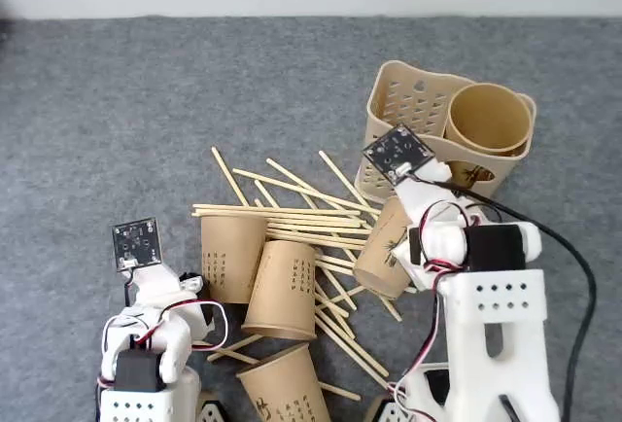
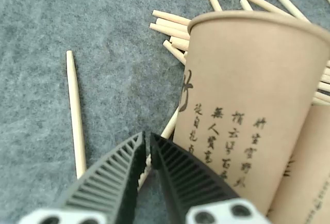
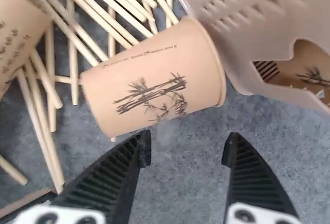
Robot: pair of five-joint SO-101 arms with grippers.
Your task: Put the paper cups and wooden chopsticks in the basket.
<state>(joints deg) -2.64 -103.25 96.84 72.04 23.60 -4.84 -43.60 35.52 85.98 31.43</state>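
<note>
Right wrist view is showing the right gripper [image 3: 188,140] gaping beside a sideways tan paper cup [image 3: 154,95], likely light and crushable, wanting a gentle rim pinch, while the left gripper [image 2: 147,137] is sitting closed.

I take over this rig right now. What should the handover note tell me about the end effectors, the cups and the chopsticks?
Left end effector: shut, low beside the near cup.
Right end effector: open, holding nothing, facing the bamboo cup, which lies beside the basket.
Done: one cup sits in the basket.
Left to do: four cups on the table, those two plus a third cup and a fourth cup; also the chopsticks scattered among them.
</note>
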